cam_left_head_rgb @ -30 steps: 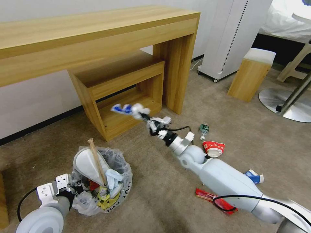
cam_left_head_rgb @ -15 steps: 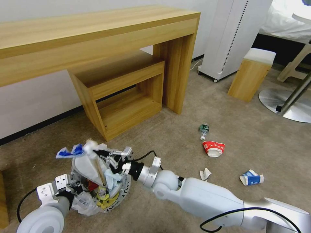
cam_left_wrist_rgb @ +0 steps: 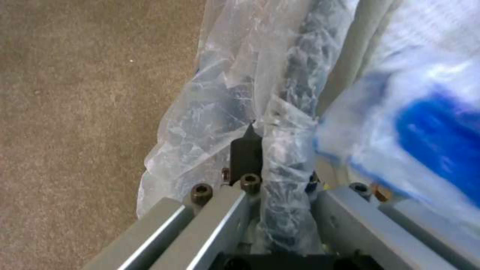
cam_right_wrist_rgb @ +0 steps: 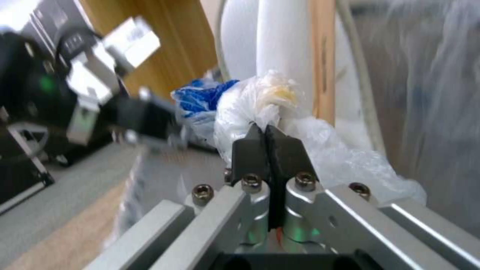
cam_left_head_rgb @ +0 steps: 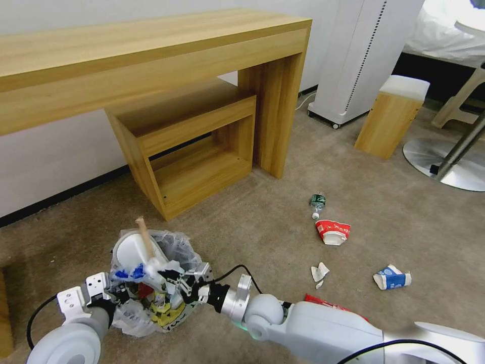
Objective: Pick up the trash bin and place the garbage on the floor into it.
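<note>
The trash bin, lined with a crinkly bag, sits on the floor at the lower left. My left gripper is shut on its bagged rim. A white slipper, a wooden stick and a yellow wrapper lie inside. Over the bin's mouth my right gripper is shut on a blue-white plastic wrapper. On the carpet lie a green-label bottle, a red-white bowl, crumpled paper, a blue-white carton and a red wrapper, partly behind my right arm.
A wooden desk with a low shelf unit stands behind the bin. A white appliance, a wooden stool and a round metal chair base stand at the right.
My right gripper has swung the blue-white wrapper from in front of the shelf over to the bin and lowered it into the opening. The left arm and bin have stayed put.
</note>
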Tool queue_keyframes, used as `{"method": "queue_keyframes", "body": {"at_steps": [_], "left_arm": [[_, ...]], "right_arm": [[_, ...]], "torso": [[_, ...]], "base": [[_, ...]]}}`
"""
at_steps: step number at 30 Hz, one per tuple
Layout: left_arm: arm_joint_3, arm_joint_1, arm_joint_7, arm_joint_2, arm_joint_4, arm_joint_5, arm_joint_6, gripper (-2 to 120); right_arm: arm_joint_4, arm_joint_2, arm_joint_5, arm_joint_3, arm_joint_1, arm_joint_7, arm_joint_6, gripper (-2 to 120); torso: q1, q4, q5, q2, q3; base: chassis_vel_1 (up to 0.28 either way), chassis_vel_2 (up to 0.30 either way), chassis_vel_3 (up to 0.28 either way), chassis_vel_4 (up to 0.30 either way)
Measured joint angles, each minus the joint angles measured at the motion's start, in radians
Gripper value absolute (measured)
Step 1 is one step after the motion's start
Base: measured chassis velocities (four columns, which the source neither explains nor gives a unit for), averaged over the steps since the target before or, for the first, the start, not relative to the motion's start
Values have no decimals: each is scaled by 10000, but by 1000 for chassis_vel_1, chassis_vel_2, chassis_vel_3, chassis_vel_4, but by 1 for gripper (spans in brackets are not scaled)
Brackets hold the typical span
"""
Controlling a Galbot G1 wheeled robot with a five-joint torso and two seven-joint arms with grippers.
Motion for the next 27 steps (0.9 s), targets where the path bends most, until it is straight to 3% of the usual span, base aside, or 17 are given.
{"method": "queue_keyframes", "body": {"at_steps": [3,9,10,12,19,21,25,27], "left_arm": [[-10,-1,-7,0,-25,1,0,0],[-24,71,-20,-72,-71,66,-1,0],[-19,90,-20,-98,-78,91,-1,0],[-19,91,-20,-102,-78,95,-1,0],[13,102,-12,-147,-103,130,0,0],[13,103,-13,-147,-105,130,0,0],[8,134,-23,-149,-112,131,8,0],[1,145,-25,-150,-116,131,10,0]], "right_arm": [[-177,10,-134,-119,-7,-42,41,2],[-416,72,-333,-161,-10,-303,64,22],[-399,81,-295,-139,44,-408,-8,30],[-383,83,-284,-133,62,-424,-31,32],[-181,219,-209,-76,214,-407,-130,64],[-160,221,-208,-69,218,-388,-133,65],[-50,208,-185,109,301,-310,-132,85],[-32,186,-174,172,314,-308,-131,88]], "torso": [[0,0,0,0,0],[0,0,0,0,0],[0,-1,0,0,0],[0,-1,0,0,0],[0,0,0,0,0],[0,-1,0,0,0],[0,0,0,0,1],[0,0,0,0,0]], "base": [[0,0,0,0],[0,0,0,0],[0,0,0,0],[0,0,0,0],[0,0,0,0],[0,0,0,0],[0,0,0,0],[0,0,0,0]]}}
